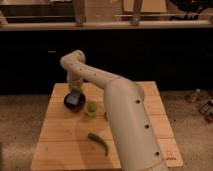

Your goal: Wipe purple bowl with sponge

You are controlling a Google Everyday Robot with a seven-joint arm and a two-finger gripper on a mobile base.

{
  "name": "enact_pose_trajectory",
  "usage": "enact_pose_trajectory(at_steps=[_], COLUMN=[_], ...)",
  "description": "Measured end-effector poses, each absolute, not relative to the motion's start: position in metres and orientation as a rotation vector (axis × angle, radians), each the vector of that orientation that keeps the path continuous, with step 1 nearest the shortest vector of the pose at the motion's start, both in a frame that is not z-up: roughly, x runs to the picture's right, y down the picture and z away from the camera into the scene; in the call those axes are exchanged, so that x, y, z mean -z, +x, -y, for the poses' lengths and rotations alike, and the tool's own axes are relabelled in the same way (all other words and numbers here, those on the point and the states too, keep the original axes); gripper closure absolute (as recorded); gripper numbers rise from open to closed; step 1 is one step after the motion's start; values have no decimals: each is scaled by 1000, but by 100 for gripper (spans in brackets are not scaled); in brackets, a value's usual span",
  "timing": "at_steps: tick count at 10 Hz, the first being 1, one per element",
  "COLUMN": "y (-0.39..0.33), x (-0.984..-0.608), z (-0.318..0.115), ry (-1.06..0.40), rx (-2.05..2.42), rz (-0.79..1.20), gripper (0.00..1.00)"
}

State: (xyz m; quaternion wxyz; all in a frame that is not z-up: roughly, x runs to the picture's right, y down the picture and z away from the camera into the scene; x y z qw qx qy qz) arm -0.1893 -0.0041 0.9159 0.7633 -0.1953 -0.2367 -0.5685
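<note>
We see the robot's white arm (117,102) fill the right half of the wooden table (60,137), its thick lower segment cut off by the bottom edge of the camera view. It bends at an elbow near the back left of the table and turns down to the gripper (75,94), which hangs directly over the purple bowl (74,102) at the table's left rear.

The gripper is mostly lost against the dark bowl and the arm's own wrist, so we cannot tell how its tips stand. A blue-grey patch inside the bowl, just under the gripper, reads as the sponge (74,98); whether the gripper has hold of it or merely sits above it we cannot tell. The bowl's near rim shows as a dark curve, while its far side is hidden behind the wrist.

Just beside the bowl on its right stands a small light-green cup (91,108), just left of the arm. Nearer the front lies a green chilli pepper (99,142), well apart from the bowl. The background beyond the table is dark and hard to make out.
</note>
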Motion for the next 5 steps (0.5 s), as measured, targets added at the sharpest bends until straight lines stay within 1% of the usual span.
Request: enact_pose_trajectory(at_steps=[3, 5], y=[-211, -211], x=[-909, -904], z=[1, -2], ry=[-405, -400], rx=[1275, 1279], rz=[558, 580], gripper=[95, 95])
